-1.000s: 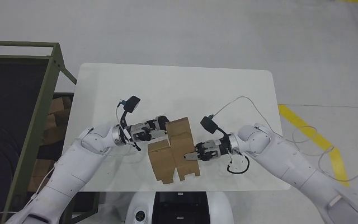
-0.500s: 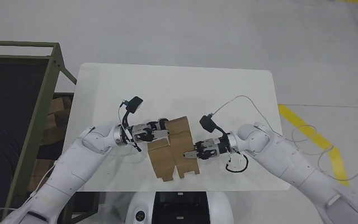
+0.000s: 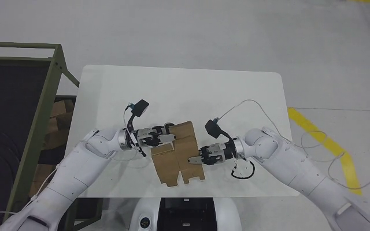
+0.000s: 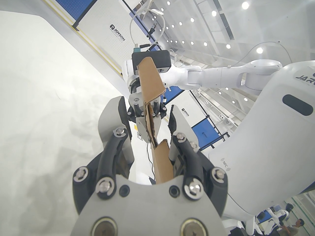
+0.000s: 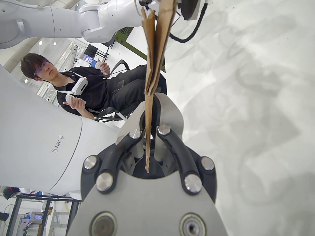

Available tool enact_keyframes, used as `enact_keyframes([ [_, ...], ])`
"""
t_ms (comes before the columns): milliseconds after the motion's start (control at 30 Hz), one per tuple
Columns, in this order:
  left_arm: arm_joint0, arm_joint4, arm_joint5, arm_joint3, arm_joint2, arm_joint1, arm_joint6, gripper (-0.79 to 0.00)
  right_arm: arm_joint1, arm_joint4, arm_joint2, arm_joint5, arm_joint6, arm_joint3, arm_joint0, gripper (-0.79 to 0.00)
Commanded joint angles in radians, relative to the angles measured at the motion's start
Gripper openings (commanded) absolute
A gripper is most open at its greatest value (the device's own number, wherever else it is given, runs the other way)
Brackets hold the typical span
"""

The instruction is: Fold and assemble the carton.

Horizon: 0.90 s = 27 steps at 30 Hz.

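One carton [image 3: 176, 153], a flattened brown board, is at lower centre of the top view, over the white table [image 3: 243, 98] and between my two grippers. My right gripper [image 5: 150, 114] is clamped on the carton's right edge, the board pinched between both fingers. My left gripper [image 4: 147, 109] straddles the carton's upper-left edge, fingers partly open, not closed on the board.
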Motion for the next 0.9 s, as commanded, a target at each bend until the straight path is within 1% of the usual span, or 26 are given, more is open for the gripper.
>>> enact_keyframes([
  [0,-0.003,-0.001,0.0,0.003,0.005,0.001,0.0,-0.44,-0.001,-0.002,0.003,-0.001,0.002,-0.002,-0.003,-0.785],
  [433,-0.028,-0.005,0.0,0.017,0.038,0.01,0.0,-0.465,-0.007,-0.001,0.02,-0.006,0.033,-0.008,-0.015,-0.785],
  [567,-0.035,-0.016,0.0,0.016,0.052,0.012,0.0,-0.493,-0.009,-0.007,0.026,0.001,0.034,-0.007,-0.018,-0.785],
  [700,-0.041,-0.022,0.0,0.019,0.06,0.014,0.0,-0.551,-0.012,-0.021,0.034,0.012,0.027,-0.011,-0.023,-0.785],
  [867,-0.045,-0.023,0.0,0.018,0.07,0.017,0.0,-0.576,-0.014,-0.032,0.042,0.018,0.021,-0.015,-0.03,-0.785],
])
